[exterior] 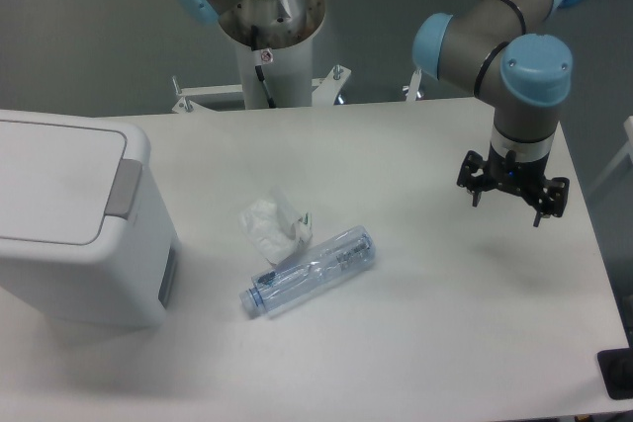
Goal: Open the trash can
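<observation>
Gripper [512, 197] is hovering with jaws spread, holding nothing. Trash can [74, 219], lid shut, is sitting well off to its side. Recommend pressing squarely down on the grey push tab [125, 188].

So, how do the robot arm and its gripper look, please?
The arm has grey tube segments with light blue round caps on the joints. The gripper is small and black, with thin dark fingers, mounted under a grey wrist. A loose black cable shows on it.

Arm [495, 17] — grey tubular links, light-blue joint caps; black claw [512, 195] at 3 o'clock; white base column [269, 71].
</observation>
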